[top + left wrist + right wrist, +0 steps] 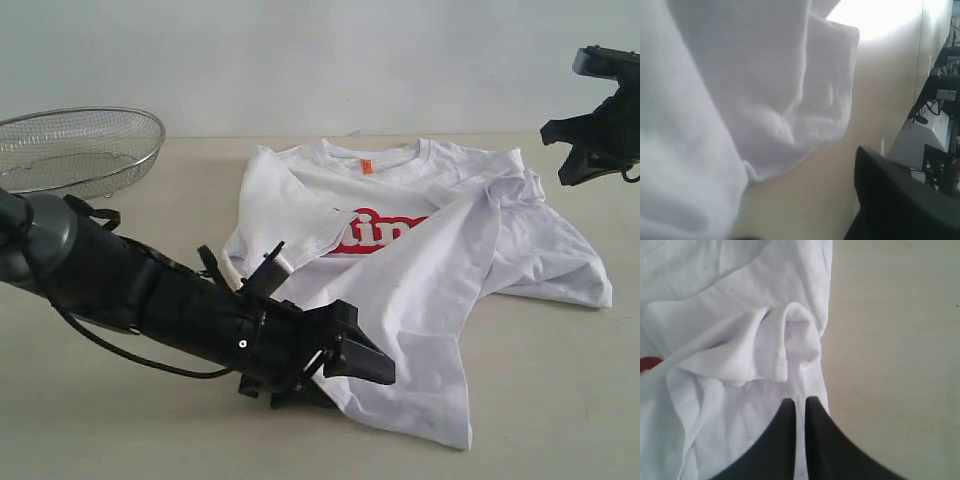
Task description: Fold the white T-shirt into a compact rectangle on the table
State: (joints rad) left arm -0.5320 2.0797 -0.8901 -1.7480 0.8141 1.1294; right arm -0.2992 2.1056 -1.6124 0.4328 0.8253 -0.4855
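Setting: plain pale wall [300,60] behind a broad beige table [560,400]; wire basket [80,150] at the far left corner, well apart from the work.

Item: shirt [440,300], white, lying mid-table, collar toward the wall, orange tag [366,166] showing at the neck; red lettering [375,232] half covered.

Progress: judged early. One flap is drawn slantwise across the front, from the right sleeve [785,340] down toward the near left corner; that sleeve sits bunched and rucked, not flat; the right side spreads loose on the table; the near hem trails to a ragged point. No straight edges, no rectangle yet. Left to do, as I read it: smooth the crossed flap; bring in the other side and sleeve; fold hem to collar; square the bundle.

Left arm [130,280]: stretched low and long over the table from the left, wrist nearly level, reaching the shirt's near left edge; left jaws stand wide apart at the hem, one dark finger [900,200] over bare table just beside the cloth; whether cloth lies between them cannot be told, since the wrist view is filled with blurred white folds.

Right arm [605,120]: raised at the far right, clear of the table, pointing down over the bunched sleeve; right jaws pressed together, holding nothing, the shirt lying below them untouched.
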